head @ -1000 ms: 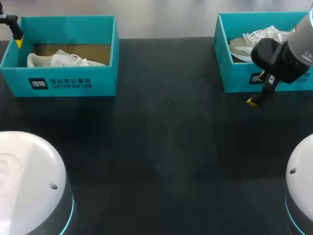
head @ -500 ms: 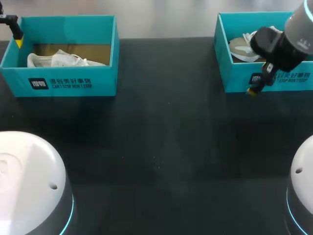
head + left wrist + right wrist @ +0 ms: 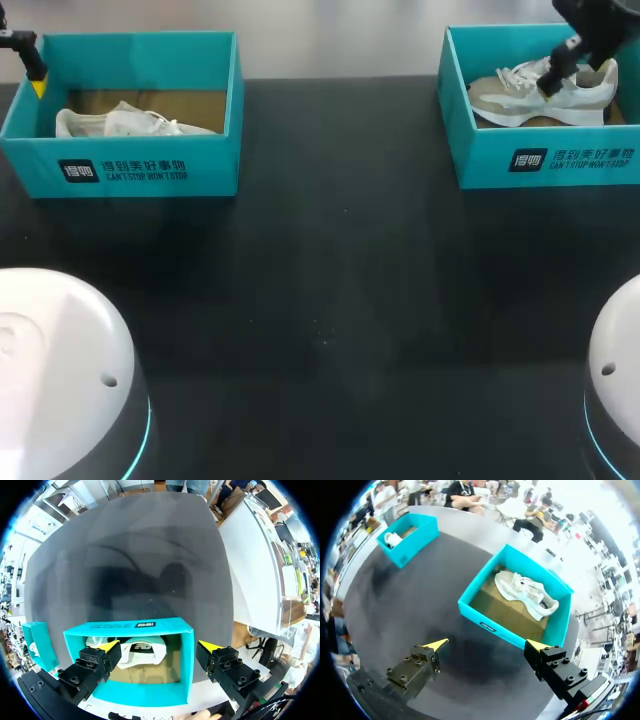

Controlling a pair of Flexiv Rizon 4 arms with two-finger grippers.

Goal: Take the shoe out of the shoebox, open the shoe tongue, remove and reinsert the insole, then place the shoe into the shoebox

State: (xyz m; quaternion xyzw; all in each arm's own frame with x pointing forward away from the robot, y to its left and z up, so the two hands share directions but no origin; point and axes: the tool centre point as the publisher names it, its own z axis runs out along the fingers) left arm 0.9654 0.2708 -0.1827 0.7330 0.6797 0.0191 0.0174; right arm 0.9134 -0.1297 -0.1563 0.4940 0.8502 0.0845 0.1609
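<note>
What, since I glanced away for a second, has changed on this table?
The right gripper, open and empty, moved from in front of the right teal cardboard shoebox up and back over it, and is now above the beige-and-white sneaker inside. Nothing was grasped or released. The left gripper, the left teal cardboard shoebox and its white sneaker stayed put.

Black table (image 3: 330,300), a teal left shoebox (image 3: 130,170) and teal right shoebox (image 3: 560,160) well apart along its far edge.
</note>
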